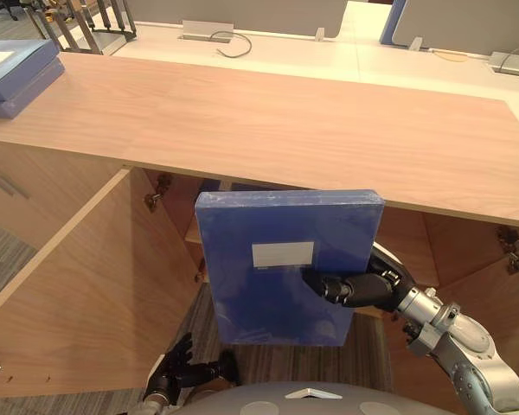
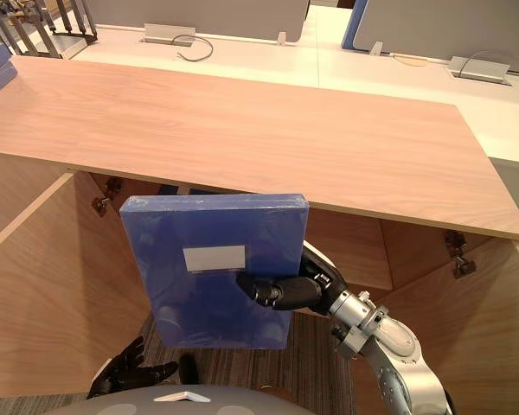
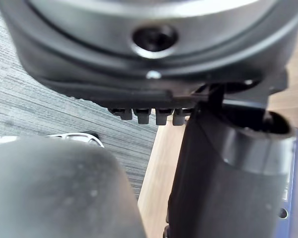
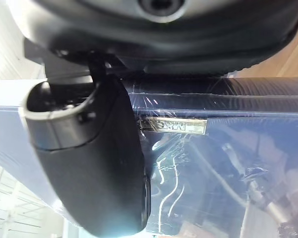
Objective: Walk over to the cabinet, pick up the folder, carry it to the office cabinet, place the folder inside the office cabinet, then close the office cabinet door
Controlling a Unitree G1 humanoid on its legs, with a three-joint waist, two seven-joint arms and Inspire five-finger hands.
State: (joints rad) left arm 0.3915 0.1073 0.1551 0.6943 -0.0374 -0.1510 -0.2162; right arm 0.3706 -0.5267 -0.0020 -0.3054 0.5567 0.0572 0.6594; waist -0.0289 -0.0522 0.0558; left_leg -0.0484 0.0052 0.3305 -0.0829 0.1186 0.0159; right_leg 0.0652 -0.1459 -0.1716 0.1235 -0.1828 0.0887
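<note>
while my left hand (image 1: 177, 367) hangs low over the carpet (image 1: 368, 350) with fingers loosely spread, my right hand (image 1: 356, 290) clamps the blue folder (image 1: 277, 277), thumb across its labelled face. i see it upright before the open office cabinet (image 1: 78, 294). farther off, a stack of folders (image 1: 13, 73) lies on the wooden top (image 1: 311, 121).

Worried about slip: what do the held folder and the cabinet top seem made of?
The folder looks blue plastic in glossy clear wrap, judging by creases and glare up close. The cabinet top looks matte light wood or wood-look laminate, grain visible.
</note>
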